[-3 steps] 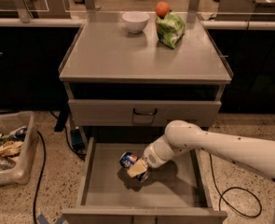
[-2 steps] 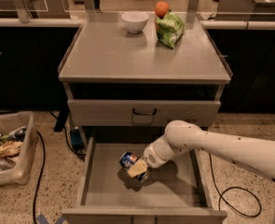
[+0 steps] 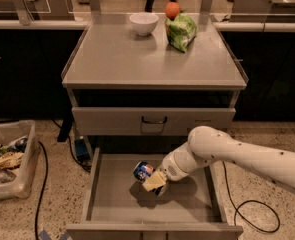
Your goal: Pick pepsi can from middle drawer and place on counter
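Note:
The pepsi can (image 3: pixel 143 170), blue with a silver end, lies tilted inside the open middle drawer (image 3: pixel 112 204), over its floor. My gripper (image 3: pixel 152 180) reaches down into the drawer from the right on a white arm and is shut on the pepsi can, its tan pads (image 3: pixel 154 181) against the can's side. The counter (image 3: pixel 122 59) is the grey top of the cabinet above, with low raised rims.
On the counter's back stand a white bowl (image 3: pixel 144 23), a green bag (image 3: pixel 181 31) and an orange fruit (image 3: pixel 172 9). A shut drawer front with a dark handle (image 3: pixel 154 120) is above the open drawer. A clear bin of trash (image 3: pixel 7 159) sits on the floor at left. Cables lie on the floor.
The gripper and can have moved up a little.

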`<state>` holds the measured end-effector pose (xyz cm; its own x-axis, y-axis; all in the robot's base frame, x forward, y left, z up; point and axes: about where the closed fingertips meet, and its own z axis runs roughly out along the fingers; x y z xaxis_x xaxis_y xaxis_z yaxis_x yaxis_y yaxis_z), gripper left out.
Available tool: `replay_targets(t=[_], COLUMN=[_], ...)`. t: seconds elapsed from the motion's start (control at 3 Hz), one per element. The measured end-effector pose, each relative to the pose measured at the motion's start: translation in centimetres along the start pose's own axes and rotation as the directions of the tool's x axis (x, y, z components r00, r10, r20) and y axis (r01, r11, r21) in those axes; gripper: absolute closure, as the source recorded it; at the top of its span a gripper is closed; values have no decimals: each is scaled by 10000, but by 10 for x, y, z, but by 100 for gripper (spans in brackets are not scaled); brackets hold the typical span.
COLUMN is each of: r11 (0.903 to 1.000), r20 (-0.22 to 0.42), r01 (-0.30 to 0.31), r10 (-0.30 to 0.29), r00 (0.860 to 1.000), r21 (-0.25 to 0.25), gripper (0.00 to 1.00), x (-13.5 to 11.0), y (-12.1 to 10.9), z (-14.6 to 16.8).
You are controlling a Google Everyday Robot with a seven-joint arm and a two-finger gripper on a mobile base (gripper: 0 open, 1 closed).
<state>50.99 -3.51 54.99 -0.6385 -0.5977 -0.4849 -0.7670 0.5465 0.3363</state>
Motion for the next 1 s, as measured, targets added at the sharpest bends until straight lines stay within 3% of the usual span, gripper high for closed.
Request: replay_targets(t=[0.33,0.67,1.0], r11=[9994,9996,9995], r20=[810,2199,2192], r01=[152,254,315], r10=[-177,-274,-317], r00=[9966,9751,9752], r21=[313,119,44], gripper=[100,100,100], x=[-13,-32,-35], y=[11,20,22], z=[-52,-100,-103])
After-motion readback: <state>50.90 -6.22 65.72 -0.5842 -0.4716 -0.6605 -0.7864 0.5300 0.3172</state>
